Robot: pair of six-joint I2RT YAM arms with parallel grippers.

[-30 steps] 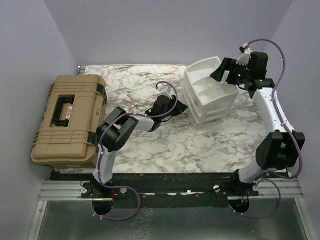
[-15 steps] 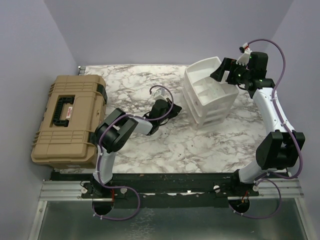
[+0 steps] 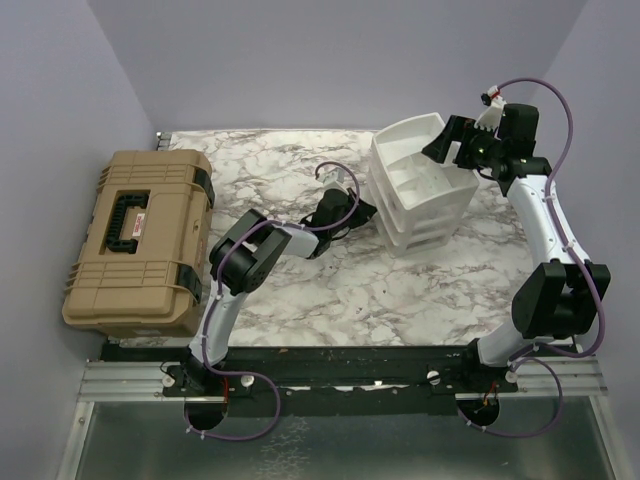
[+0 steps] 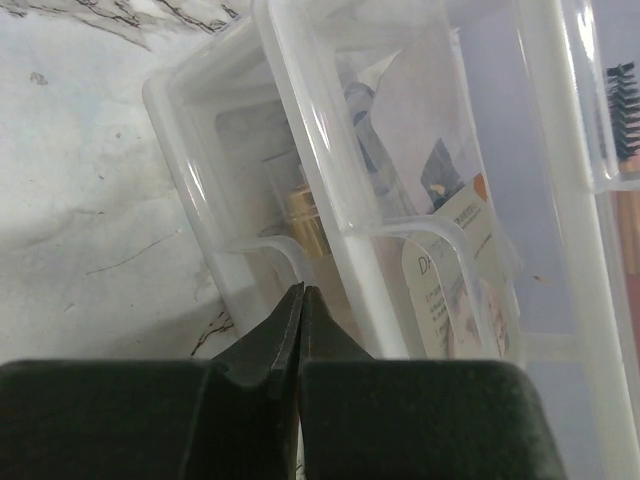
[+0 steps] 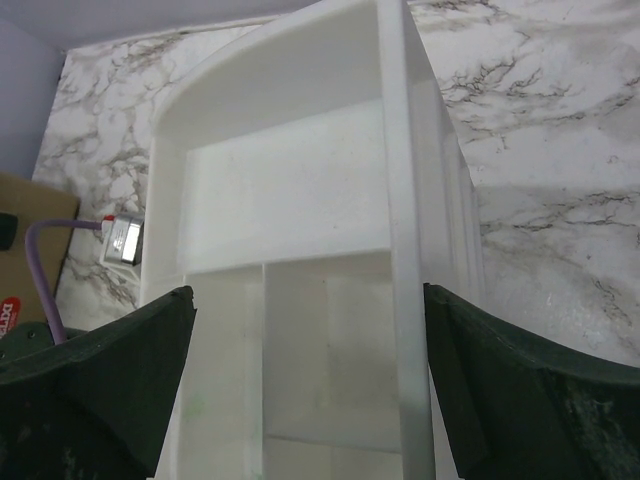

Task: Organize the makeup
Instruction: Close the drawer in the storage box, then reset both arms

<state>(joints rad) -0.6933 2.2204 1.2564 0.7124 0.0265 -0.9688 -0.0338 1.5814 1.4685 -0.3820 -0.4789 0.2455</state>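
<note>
We are looking down on the marble surface, and the left gripper is reaching in low against the near-left edge of the white organizer. On the left wrist view, that left gripper is pressed fully shut with nothing between its fingers. Its tips are sitting just at the curved lip of a translucent drawer (touching or a hair off, we cannot tell).

The makeup is lying inside those drawers and showing through the cloudy walls. We are seeing a gold-capped bottle in the lower drawer, a printed cream sachet in the one above, and dark brush bristles at the far right edge.

Up top, the right gripper is hanging over the organizer's back right corner. Its jaws are standing wide apart, gripping nothing, and the tall side wall of the organizer is running up between them.

For moving room, open marble is stretching between the organizer and the tan hard case, which is lying along the left edge of the surface, well apart from the right arm but close beside the left one. The organizer is sitting toward the back right, with a narrower strip of marble beside it.
</note>
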